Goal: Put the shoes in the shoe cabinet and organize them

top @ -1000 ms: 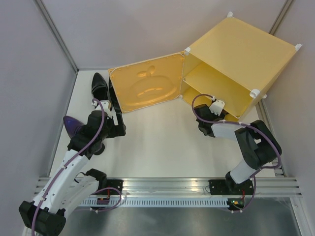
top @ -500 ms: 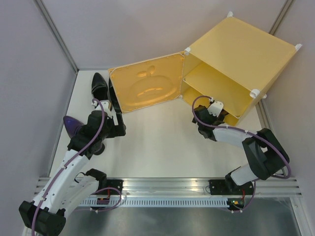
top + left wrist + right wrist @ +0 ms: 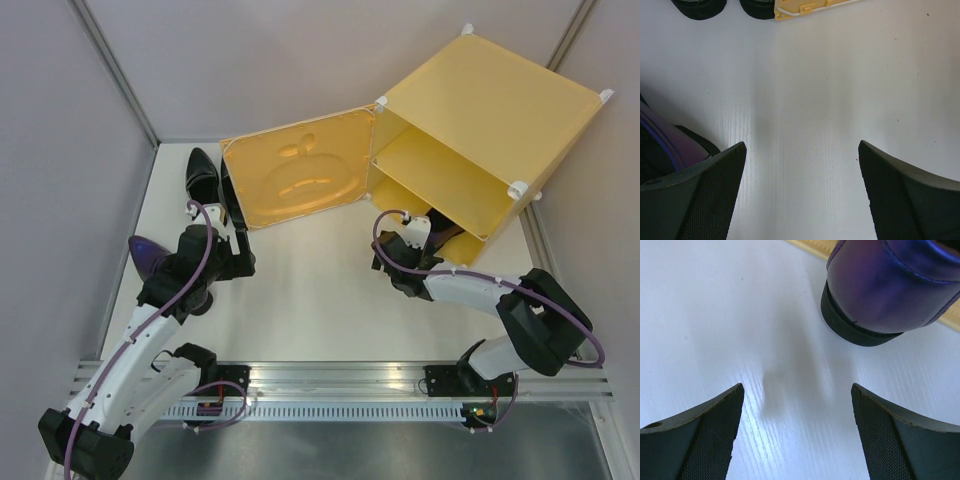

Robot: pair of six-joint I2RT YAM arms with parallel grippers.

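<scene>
Purple shoe [image 3: 890,285] lies at the lower opening of the yellow shoe cabinet [image 3: 490,110], its heel on the white table [image 3: 320,300], just ahead of the right gripper [image 3: 797,432], whose fingers are apart and empty. The left gripper [image 3: 800,192] is also spread wide, beside the second purple shoe [image 3: 662,147]. The black pair [image 3: 203,175] lies to the left of the open door [image 3: 300,180].

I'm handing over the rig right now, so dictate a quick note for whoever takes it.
Left gripper: open, empty, over bare table beside one purple shoe.
Right gripper: open, empty, facing the other purple shoe, heel sticking out of the cabinet mouth.
Black shoes: on the table by the open door edge.
Done: door open. Left: seat all four shoes inside.
</scene>
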